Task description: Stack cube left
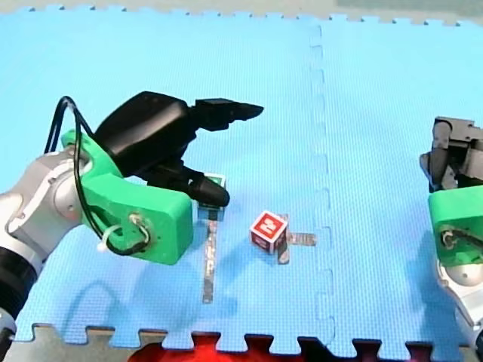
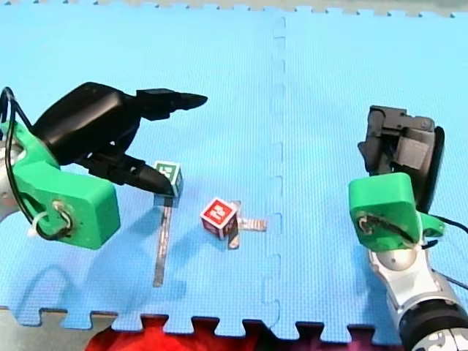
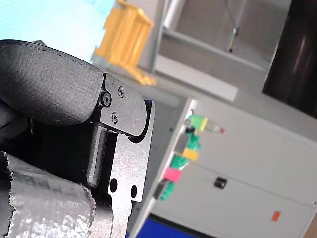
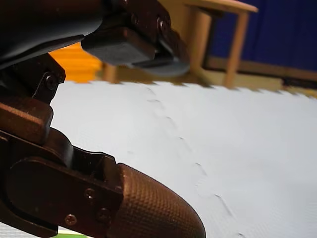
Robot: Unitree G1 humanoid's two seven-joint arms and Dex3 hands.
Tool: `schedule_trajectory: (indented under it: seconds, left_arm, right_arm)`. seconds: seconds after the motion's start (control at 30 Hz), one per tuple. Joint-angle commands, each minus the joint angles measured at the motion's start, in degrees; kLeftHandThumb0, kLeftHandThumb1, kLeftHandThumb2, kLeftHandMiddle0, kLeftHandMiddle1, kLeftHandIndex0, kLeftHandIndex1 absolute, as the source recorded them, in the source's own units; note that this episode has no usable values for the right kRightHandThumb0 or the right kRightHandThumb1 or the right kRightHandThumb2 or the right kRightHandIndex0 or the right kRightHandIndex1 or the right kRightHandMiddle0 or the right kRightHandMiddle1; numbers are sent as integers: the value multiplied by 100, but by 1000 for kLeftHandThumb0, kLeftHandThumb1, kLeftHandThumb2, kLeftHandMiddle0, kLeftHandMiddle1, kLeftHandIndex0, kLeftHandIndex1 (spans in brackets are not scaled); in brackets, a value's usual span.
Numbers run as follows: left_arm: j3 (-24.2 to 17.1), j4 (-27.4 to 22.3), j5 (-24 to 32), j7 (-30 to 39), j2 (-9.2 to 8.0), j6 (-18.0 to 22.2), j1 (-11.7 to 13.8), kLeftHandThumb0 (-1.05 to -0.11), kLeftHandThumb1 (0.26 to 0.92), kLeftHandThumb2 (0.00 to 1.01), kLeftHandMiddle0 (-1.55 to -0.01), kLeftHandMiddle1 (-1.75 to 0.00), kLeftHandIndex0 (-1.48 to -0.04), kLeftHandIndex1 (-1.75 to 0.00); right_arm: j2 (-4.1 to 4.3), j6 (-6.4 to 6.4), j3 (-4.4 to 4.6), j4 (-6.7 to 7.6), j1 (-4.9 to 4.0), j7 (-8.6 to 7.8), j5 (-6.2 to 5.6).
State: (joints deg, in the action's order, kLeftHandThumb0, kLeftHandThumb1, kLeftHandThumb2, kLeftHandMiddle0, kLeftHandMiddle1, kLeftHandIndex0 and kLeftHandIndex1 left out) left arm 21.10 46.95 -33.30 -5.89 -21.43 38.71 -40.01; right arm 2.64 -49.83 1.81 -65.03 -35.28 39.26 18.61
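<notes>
Status: left robot hand [image 2: 88, 124] holds nothing and is not closed. It hovers over the left half of the foam mat [image 2: 329, 73]. Green cube [image 2: 170, 175] sits at its lower fingertip; contact cannot be told. Red cube [image 2: 219, 214] lies near, rightward and toward the front edge, on tape strips [image 2: 248, 224], with nothing between. Right robot hand [image 2: 401, 157], by the right edge, holds nothing and is farther off.

Left cube [image 2: 170, 173] near right cube [image 2: 219, 214]
</notes>
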Motion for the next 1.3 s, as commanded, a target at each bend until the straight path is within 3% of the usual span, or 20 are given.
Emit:
schedule_trajectory:
  seconds: [0.0, 0.13, 0.3, 0.43, 0.57, 0.8, 0.97, 1.27]
  left_arm:
    - [-37, 1088, -213, -1144, 97, 203, -189, -1048, 823, 0, -929, -1746, -890, -101]
    - [-168, 1435, 36, -1018, 124, 100, -240, -1048, 813, 0, -931, -1746, -837, -40]
    - [-338, 1884, 332, -881, 198, 262, -308, -1048, 811, 0, -936, -1746, -824, -25]
    - [-894, 2355, 1235, 86, 408, 559, -273, -1025, 784, 0, -882, -1746, -892, -41]
    - [-1253, 2423, 1831, 780, 566, 348, -276, -1018, 776, 0, -862, -1746, -888, -31]
    - [-1342, 2532, 1943, 1107, 564, 251, -284, -1010, 763, 0, -857, -1746, -873, -15]
    - [-1306, 2534, 1850, 1317, 522, 94, -324, -1046, 800, 14, -852, -1746, -724, 0]
    - [-1125, 2578, 1581, 1540, 435, -220, -396, -1048, 810, 8, -767, -1746, -660, 0]
  right_arm:
    - [40, -17, -12, 7, 34, 14, -15]
    - [53, -43, -19, -18, 44, -14, -34]
    - [76, -63, -41, -29, 51, -73, -71]
    - [92, -77, -48, -11, 66, -102, -89]
    - [110, -76, -62, 2, 74, -137, -107]
    - [119, -77, -62, 29, 91, -168, -111]
    - [119, -93, -69, 60, 107, -204, -127]
    - [120, -101, -69, 140, 123, -223, -123]
